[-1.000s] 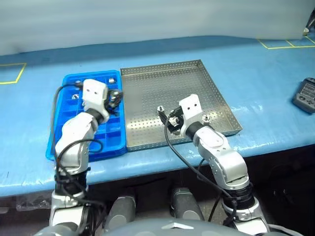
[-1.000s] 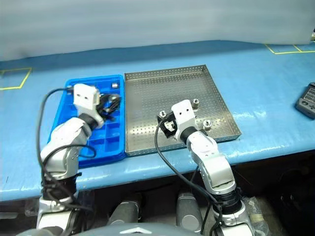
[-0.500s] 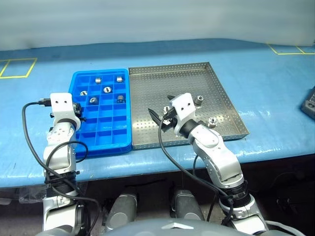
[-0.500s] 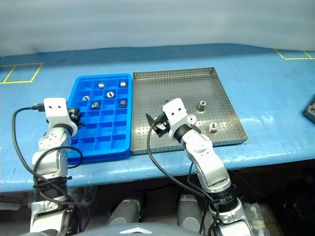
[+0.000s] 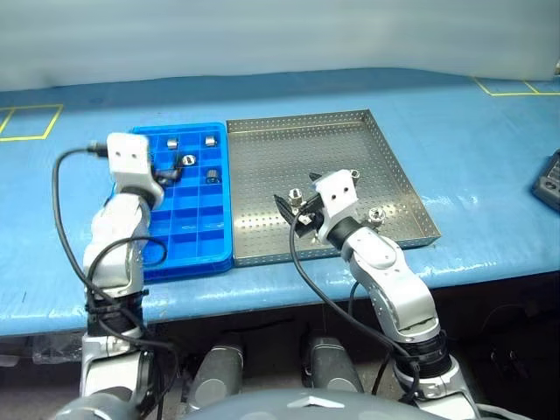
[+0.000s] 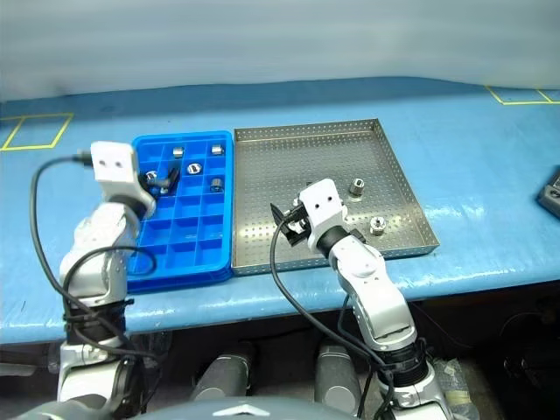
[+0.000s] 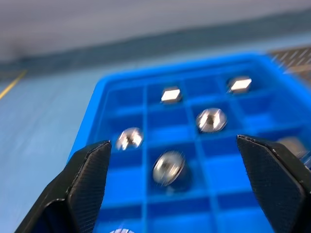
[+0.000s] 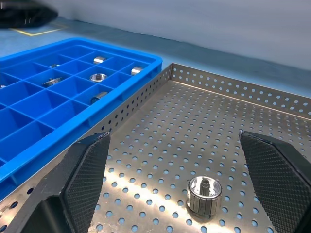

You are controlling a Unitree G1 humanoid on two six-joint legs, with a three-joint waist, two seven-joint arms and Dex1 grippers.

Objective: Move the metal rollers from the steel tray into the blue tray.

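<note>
So the left hand [image 7: 170,179] just popped open over the blue tray [image 5: 194,236], dropping a roller [image 7: 168,168] in; right hand [image 8: 194,179] gapes wide, empty.

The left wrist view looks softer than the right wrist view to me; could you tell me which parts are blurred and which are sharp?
In the left wrist view the blue tray and its metal rollers are smeared and soft, though the fingers stay fairly crisp. In the right wrist view the steel tray and the roller between the fingers are sharp, with bright glints on the perforated floor.
</note>
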